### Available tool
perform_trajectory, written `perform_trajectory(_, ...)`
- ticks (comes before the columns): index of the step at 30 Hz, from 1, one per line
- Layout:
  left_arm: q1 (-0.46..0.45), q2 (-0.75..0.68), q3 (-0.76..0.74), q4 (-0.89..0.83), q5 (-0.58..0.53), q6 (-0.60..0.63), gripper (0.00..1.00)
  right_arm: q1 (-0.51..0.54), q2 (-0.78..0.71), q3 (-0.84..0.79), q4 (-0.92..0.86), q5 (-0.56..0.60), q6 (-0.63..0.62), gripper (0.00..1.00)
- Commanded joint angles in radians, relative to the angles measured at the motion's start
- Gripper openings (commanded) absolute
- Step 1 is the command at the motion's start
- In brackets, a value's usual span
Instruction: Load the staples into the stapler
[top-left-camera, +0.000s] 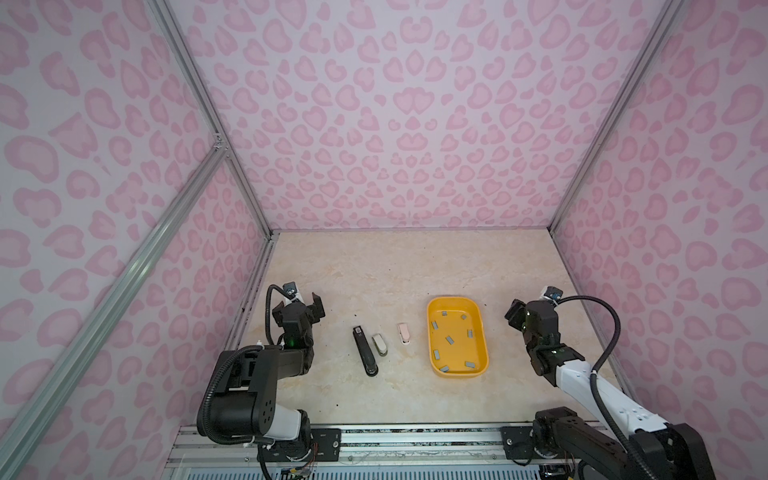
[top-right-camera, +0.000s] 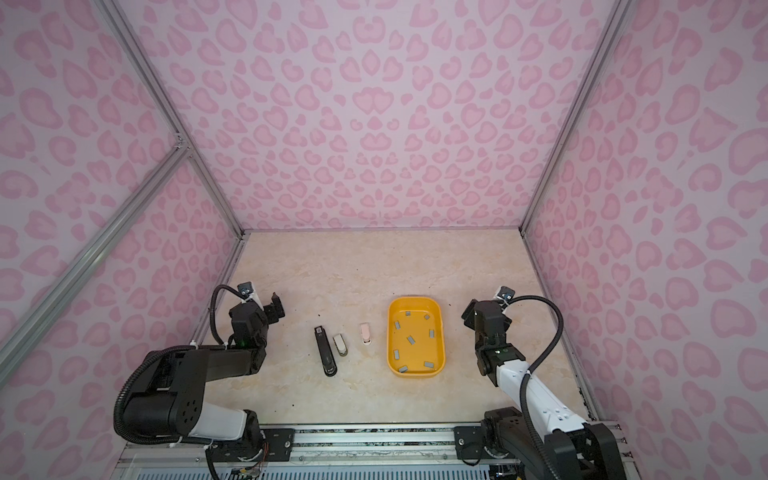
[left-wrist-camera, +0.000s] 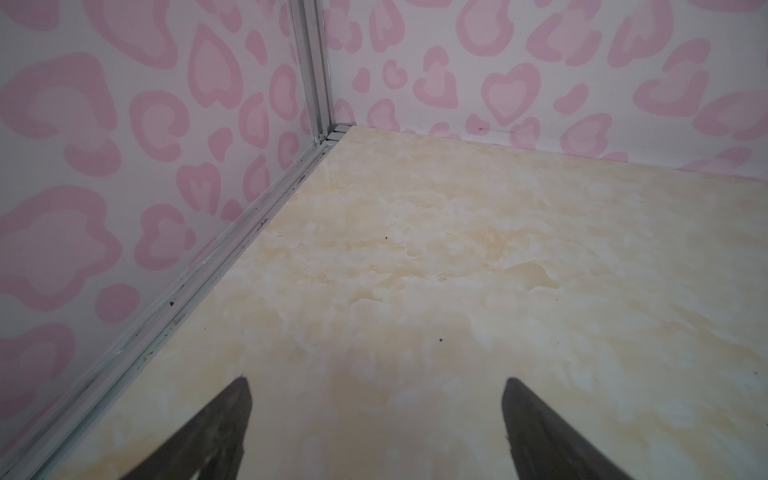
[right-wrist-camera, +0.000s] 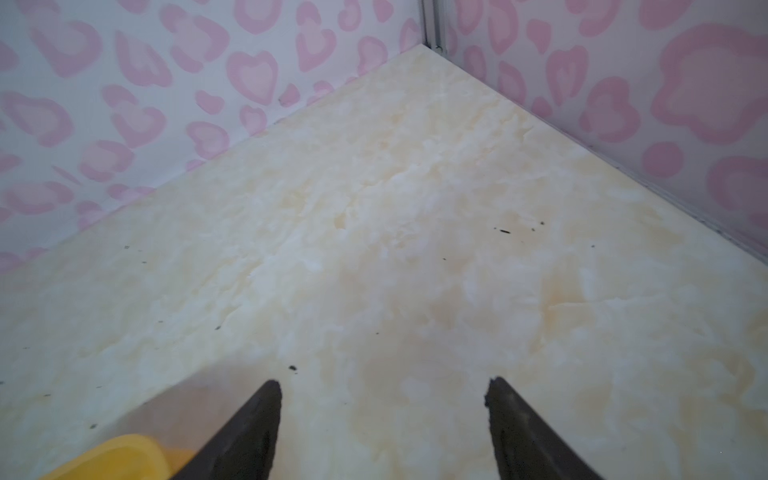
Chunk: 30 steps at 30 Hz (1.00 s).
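Observation:
Three staplers lie on the marble tabletop: a long black stapler (top-left-camera: 365, 351) (top-right-camera: 325, 352), a small beige one (top-left-camera: 379, 344) (top-right-camera: 340, 345) beside it, and a small pink one (top-left-camera: 404, 333) (top-right-camera: 366, 333). The staples (top-left-camera: 450, 340) (top-right-camera: 411, 340), several small grey strips, lie scattered in a yellow tray (top-left-camera: 455, 298) (top-right-camera: 413, 299). My left gripper (top-left-camera: 318, 309) (top-right-camera: 277, 309) (left-wrist-camera: 376, 382) hangs open and empty, left of the staplers. My right gripper (top-left-camera: 514, 313) (top-right-camera: 469, 311) (right-wrist-camera: 383, 381) is open and empty, right of the tray, whose corner (right-wrist-camera: 124, 453) shows in the right wrist view.
Pink-patterned walls with aluminium frame rails enclose the table on three sides. Both wrist views look over bare marble toward the back corners. Small dark specks (right-wrist-camera: 505, 231) dot the surface. The arm bases sit on a rail along the front edge (top-left-camera: 415, 432).

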Motion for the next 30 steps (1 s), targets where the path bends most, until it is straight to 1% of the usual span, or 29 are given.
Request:
perform_trajectory(1, 0.002, 0.007, 0.01, 0.064, 0.14, 0.033, 0.95, -0.03, 0.058, 0.041, 0.143, 0.118, -0.152, 0.84)
perform_trajectory(3, 0.001, 0.008, 0.011, 0.062, 0.141, 0.034, 0.95, -0.032, 0.129, 0.057, 0.176, 0.167, -0.214, 0.84)
perform_trajectory(4, 0.001, 0.009, 0.011, 0.064, 0.142, 0.034, 0.95, -0.032, 0.174, 0.055, 0.205, 0.182, -0.219, 0.84)
perform_trajectory(6, 0.002, 0.009, 0.01, 0.066, 0.14, 0.033, 0.95, -0.03, 0.269, 0.025, 0.334, 0.191, -0.265, 0.84)
perform_trajectory(7, 0.002, 0.006, 0.01, 0.062, 0.143, 0.033, 0.95, -0.021, 0.316, 0.006, 0.451, 0.214, -0.301, 0.82)
perform_trajectory(8, 0.003, 0.009, 0.01, 0.065, 0.142, 0.034, 0.95, 0.002, 0.325, 0.017, 0.459, 0.226, -0.329, 0.82)
perform_trajectory(9, 0.003, 0.006, 0.01, 0.064, 0.142, 0.034, 0.95, 0.027, 0.327, 0.022, 0.482, 0.199, -0.38, 0.82)
perform_trajectory(10, 0.003, 0.008, 0.01, 0.064, 0.142, 0.033, 0.95, 0.046, 0.351, -0.014, 0.618, 0.148, -0.483, 0.82)
perform_trajectory(11, 0.003, 0.006, 0.009, 0.065, 0.143, 0.034, 0.95, 0.065, 0.378, -0.03, 0.7, 0.183, -0.527, 0.82)
perform_trajectory(12, 0.003, 0.006, 0.01, 0.063, 0.143, 0.034, 0.95, 0.075, 0.396, -0.029, 0.725, 0.229, -0.54, 0.84)
perform_trajectory(13, 0.003, 0.006, 0.01, 0.065, 0.142, 0.033, 0.95, 0.055, 0.428, -0.038, 0.765, 0.196, -0.533, 0.86)
perform_trajectory(14, 0.003, 0.007, 0.01, 0.064, 0.143, 0.033, 0.95, 0.01, 0.472, -0.065, 0.873, 0.099, -0.523, 0.86)
perform_trajectory(15, 0.003, 0.007, 0.01, 0.065, 0.143, 0.033, 0.95, -0.029, 0.486, -0.069, 0.887, 0.05, -0.492, 0.86)
perform_trajectory(16, 0.003, 0.007, 0.009, 0.065, 0.142, 0.035, 0.95, -0.081, 0.488, -0.051, 0.813, -0.022, -0.439, 0.86)
perform_trajectory(17, 0.003, 0.006, 0.009, 0.065, 0.143, 0.033, 0.95, -0.1, 0.479, -0.061, 0.816, -0.077, -0.438, 0.89)
perform_trajectory(19, 0.003, 0.006, 0.009, 0.065, 0.142, 0.035, 0.95, -0.097, 0.477, -0.062, 0.818, -0.072, -0.442, 0.89)
perform_trajectory(20, 0.003, 0.006, 0.008, 0.065, 0.143, 0.035, 0.95, -0.096, 0.478, -0.063, 0.822, -0.07, -0.443, 0.97)
perform_trajectory(21, 0.003, 0.007, 0.008, 0.065, 0.142, 0.035, 0.95, -0.094, 0.475, -0.063, 0.817, -0.068, -0.443, 0.97)
perform_trajectory(23, 0.003, 0.006, 0.008, 0.065, 0.143, 0.035, 0.95, -0.09, 0.477, -0.063, 0.823, -0.085, -0.46, 0.97)
perform_trajectory(25, 0.003, 0.007, 0.007, 0.065, 0.143, 0.035, 0.95, -0.075, 0.48, -0.061, 0.824, -0.052, -0.465, 0.97)
perform_trajectory(30, 0.003, 0.006, 0.008, 0.065, 0.143, 0.035, 0.95, -0.069, 0.481, -0.063, 0.83, -0.044, -0.471, 0.97)
